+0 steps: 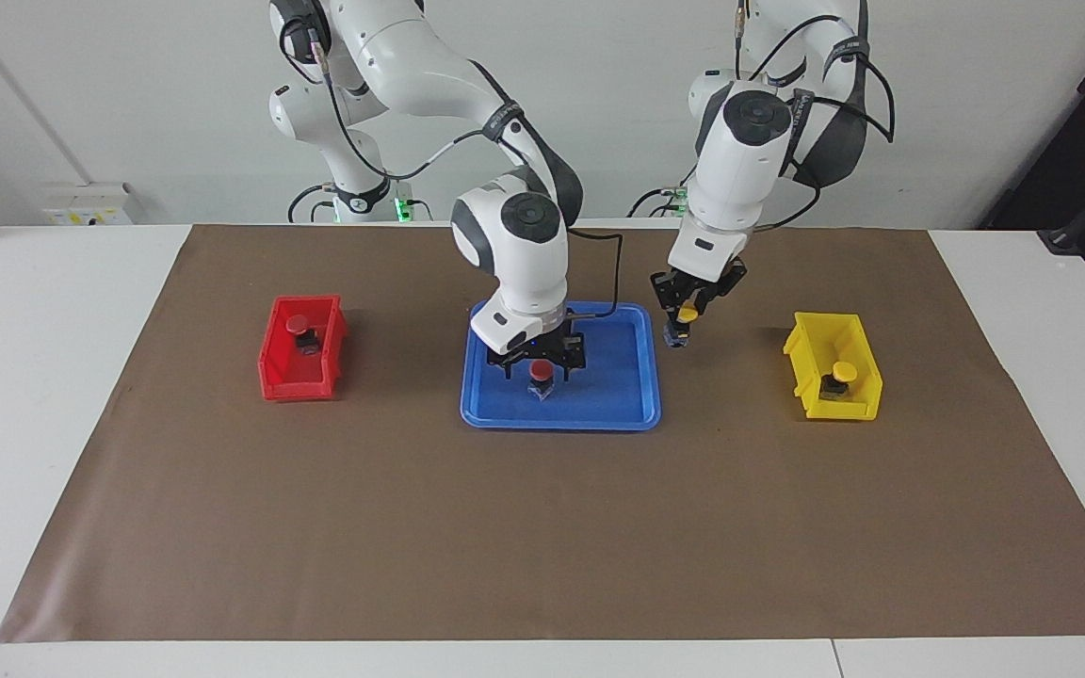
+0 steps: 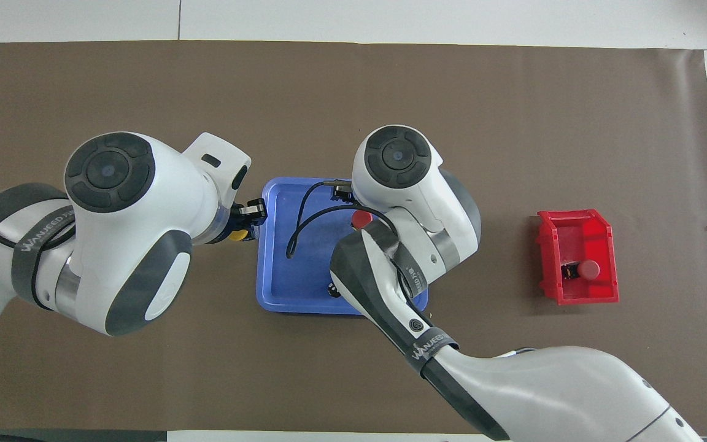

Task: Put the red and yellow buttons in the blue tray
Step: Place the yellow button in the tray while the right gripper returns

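The blue tray (image 1: 618, 400) (image 2: 292, 282) lies mid-mat. A red button (image 1: 540, 375) (image 2: 363, 219) stands upright on its floor. My right gripper (image 1: 540, 358) hangs just above it, open, with a finger on either side of the red cap and apart from it. In the air beside the tray's edge toward the left arm's end, my left gripper (image 1: 684, 318) (image 2: 244, 228) is shut on a yellow button (image 1: 687, 312) (image 2: 240, 234). A second red button (image 1: 297, 325) (image 2: 588, 268) sits in the red bin. Another yellow button (image 1: 842, 371) sits in the yellow bin.
The red bin (image 1: 302, 381) (image 2: 577, 298) stands toward the right arm's end of the brown mat (image 1: 542, 527). The yellow bin (image 1: 844, 405) stands toward the left arm's end; the left arm covers it in the overhead view. A black cable (image 2: 295, 236) loops over the tray.
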`<state>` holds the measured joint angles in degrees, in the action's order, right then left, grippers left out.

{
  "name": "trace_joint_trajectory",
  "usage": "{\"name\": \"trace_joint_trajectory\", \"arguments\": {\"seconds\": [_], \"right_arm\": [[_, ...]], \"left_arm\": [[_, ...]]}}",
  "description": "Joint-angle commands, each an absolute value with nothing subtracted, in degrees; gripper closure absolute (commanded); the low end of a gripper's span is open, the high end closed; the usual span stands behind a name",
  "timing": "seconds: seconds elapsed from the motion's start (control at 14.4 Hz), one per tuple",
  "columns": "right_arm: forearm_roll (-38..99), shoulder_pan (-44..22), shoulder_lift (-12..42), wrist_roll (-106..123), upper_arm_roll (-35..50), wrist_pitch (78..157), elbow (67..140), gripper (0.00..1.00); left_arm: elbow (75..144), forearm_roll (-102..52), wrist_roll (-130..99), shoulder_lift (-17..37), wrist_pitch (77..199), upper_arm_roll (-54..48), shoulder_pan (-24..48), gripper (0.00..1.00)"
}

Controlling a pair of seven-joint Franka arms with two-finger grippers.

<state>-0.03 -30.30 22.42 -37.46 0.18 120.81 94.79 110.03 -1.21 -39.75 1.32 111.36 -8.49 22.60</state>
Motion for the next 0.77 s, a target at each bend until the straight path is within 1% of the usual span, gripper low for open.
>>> {"name": "trace_joint_trajectory", "arguments": {"seconds": [0.0, 0.14, 0.21, 0.35, 0.42, 0.49, 0.56, 0.63, 0.7], "right_arm": [[-0.35, -22.61, 15.14, -29.30, 0.97, 115.95, 96.94, 0.00], [-0.26, -17.17, 11.27, -22.80, 0.97, 111.47, 98.60, 0.00], [-0.18, -14.35, 9.07, -19.63, 0.97, 109.97, 100.70, 0.00], [0.52, -8.29, 4.68, -12.61, 1.05, 110.65, 107.19, 0.00], [0.88, -4.09, 2.83, -7.61, 1.05, 111.18, 110.53, 0.00], [1.23, -1.00, 1.86, -3.64, 1.05, 111.79, 112.74, 0.00], [1.23, 1.12, 1.06, -1.08, 1.05, 112.75, 114.85, 0.01], [1.23, 2.27, 0.27, 0.25, 1.05, 113.55, 116.87, 0.03], [1.23, 2.72, -0.52, 1.92, 1.05, 113.73, 118.72, 0.07]], "left_arm": [[105.39, -1.93, -43.49, 6.14, 112.14, -7.65, 26.53, 0.98], [105.21, -2.28, -46.13, 7.55, 114.77, -7.56, 28.47, 0.98], [104.42, -2.11, -47.36, 9.73, 115.48, -7.47, 30.13, 0.98], [100.39, -1.67, -48.16, 14.22, 115.49, -7.47, 31.11, 0.98], [99.33, -1.15, -48.16, 15.80, 115.58, -7.47, 31.11, 0.98], [97.84, -0.27, -48.16, 17.73, 115.05, -7.47, 31.46, 0.98], [96.17, 0.87, -48.16, 20.28, 114.70, -7.38, 32.60, 0.98], [94.85, 1.40, -48.16, 22.39, 114.26, -7.21, 34.00, 0.98], [94.57, 1.58, -48.16, 23.20, 114.08, -7.21, 34.10, 0.98]]}}
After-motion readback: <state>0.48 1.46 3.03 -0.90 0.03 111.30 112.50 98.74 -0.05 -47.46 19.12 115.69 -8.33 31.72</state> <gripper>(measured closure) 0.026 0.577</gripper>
